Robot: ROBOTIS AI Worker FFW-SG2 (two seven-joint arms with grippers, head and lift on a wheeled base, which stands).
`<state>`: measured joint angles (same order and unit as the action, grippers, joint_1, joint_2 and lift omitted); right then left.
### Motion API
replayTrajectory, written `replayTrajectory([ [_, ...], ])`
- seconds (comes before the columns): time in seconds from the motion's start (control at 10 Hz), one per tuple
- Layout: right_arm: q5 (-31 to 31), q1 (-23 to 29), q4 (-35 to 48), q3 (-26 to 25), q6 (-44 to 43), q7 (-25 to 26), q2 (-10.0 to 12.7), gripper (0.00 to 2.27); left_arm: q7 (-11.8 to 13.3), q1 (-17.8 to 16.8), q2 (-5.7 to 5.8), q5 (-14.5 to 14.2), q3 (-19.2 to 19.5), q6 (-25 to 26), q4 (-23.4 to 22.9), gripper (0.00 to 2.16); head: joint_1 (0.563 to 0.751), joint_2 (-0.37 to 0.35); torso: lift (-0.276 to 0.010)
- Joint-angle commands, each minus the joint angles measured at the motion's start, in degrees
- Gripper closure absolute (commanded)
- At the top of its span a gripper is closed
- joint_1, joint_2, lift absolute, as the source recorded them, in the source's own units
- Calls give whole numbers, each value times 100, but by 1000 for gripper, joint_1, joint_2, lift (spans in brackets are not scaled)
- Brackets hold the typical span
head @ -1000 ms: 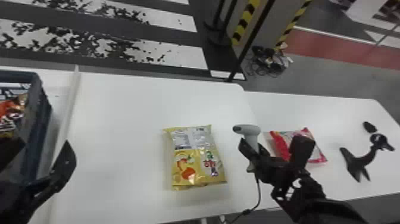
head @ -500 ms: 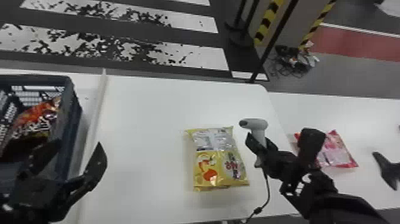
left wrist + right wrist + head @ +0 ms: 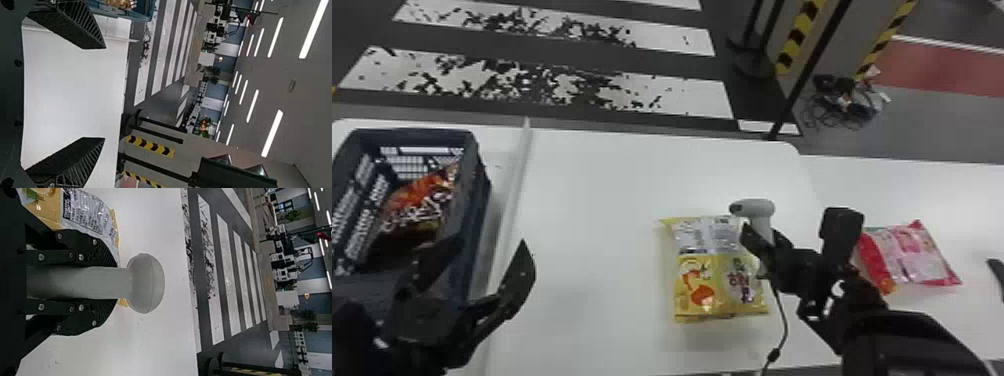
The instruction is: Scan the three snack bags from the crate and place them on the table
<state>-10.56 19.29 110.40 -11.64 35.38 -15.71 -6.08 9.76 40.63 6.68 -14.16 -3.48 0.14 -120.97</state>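
Observation:
My left gripper [image 3: 477,265] is open and empty, over the table strip beside the crate [image 3: 482,200]; the left wrist view has the left gripper [image 3: 94,94] with its two fingers wide apart. In the crate lies an orange and dark snack bag [image 3: 419,202]. My right gripper [image 3: 767,240] is shut on the white scanner [image 3: 757,207]; in the right wrist view the right gripper [image 3: 111,282] clasps the handle of the scanner [image 3: 145,283]. A yellow snack bag [image 3: 719,280] lies on the table just left of the scanner. A pink snack bag [image 3: 912,255] rests farther right, beyond the right arm.
The white table [image 3: 602,200] stretches between crate and yellow bag, with a raised strip [image 3: 519,180] running along near the crate. The scanner's cable [image 3: 784,320] hangs down to the table's near edge. A dark object [image 3: 997,272] lies at the far right edge.
The head view has turned left, so more of the crate shows and the table's things sit farther right. The left gripper stays open, and the right one keeps hold of the scanner.

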Motion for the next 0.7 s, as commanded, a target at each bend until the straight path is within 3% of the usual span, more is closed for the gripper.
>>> replayTrajectory([
  [0.0,107,-118,-133,153,44,-2,2,2132,0,-29,0,1,23,0,39,33,695,-173,-62],
  [0.6,511,-628,-678,346,536,-2,2,2132,0,-249,0,-8,14,0,294,33,695,-142,-62],
])
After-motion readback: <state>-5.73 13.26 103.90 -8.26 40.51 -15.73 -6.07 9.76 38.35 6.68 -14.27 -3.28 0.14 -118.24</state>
